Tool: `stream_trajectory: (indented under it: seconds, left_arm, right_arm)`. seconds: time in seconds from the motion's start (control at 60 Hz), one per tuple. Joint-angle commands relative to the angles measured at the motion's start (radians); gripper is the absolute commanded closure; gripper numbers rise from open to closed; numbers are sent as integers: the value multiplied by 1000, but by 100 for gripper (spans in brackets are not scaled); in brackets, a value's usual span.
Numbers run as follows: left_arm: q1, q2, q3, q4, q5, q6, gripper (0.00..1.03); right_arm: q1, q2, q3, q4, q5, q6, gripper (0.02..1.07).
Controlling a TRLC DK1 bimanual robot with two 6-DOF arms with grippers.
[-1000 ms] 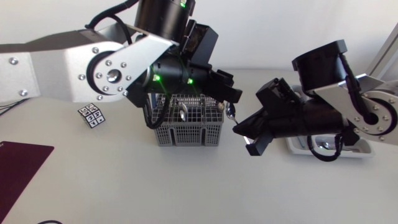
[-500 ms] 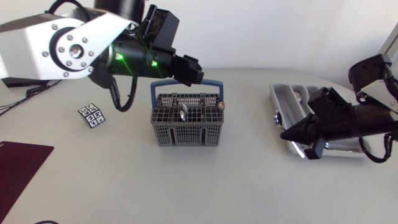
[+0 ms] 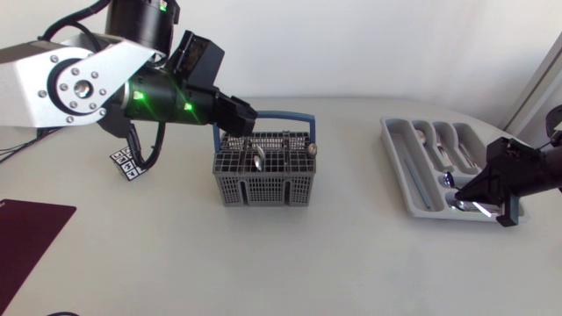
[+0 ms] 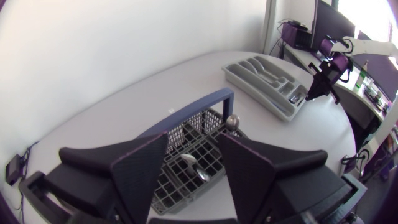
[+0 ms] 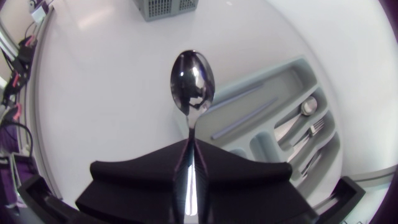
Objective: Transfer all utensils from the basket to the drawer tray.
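The grey wire basket (image 3: 263, 180) with a blue handle stands mid-table, a spoon (image 3: 257, 158) and a round-knobbed utensil (image 3: 312, 149) upright in it. My left gripper (image 3: 239, 117) hovers over its back left corner, open and holding nothing. From the left wrist, the basket (image 4: 193, 140) lies below and between the fingers (image 4: 140, 171). At the right, my right gripper (image 3: 470, 198) is over the near end of the grey drawer tray (image 3: 395, 151). It is shut on the handle of a spoon (image 5: 191, 84), whose bowl sticks out ahead over the tray (image 5: 245, 99).
Several utensils (image 3: 443, 149) lie in the tray's far compartments. A small black-and-white marker cube (image 3: 129, 163) sits left of the basket. A dark red mat (image 3: 31, 230) lies at the front left corner.
My right arm carried the spoon from beside the basket rightwards to the tray's near end. My left gripper drew back to the left from the basket's right side and its fingers opened wider.
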Motion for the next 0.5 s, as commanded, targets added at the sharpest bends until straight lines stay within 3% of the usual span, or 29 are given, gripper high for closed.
stream_trajectory:
  seconds: [0.0, 0.133, 0.483]
  left_arm:
    - [8, -21, -41, 1, 15, 35, 46]
    - [8, -25, -55, 3, 15, 55, 46]
    - [-6, -54, -84, -11, 20, 176, 46]
  right_arm:
    - [-35, 63, 19, 28, 34, -124, 101]
    - [-79, 145, 37, 135, 121, -195, 101]
    - [-106, 225, 33, 313, 213, -287, 101]
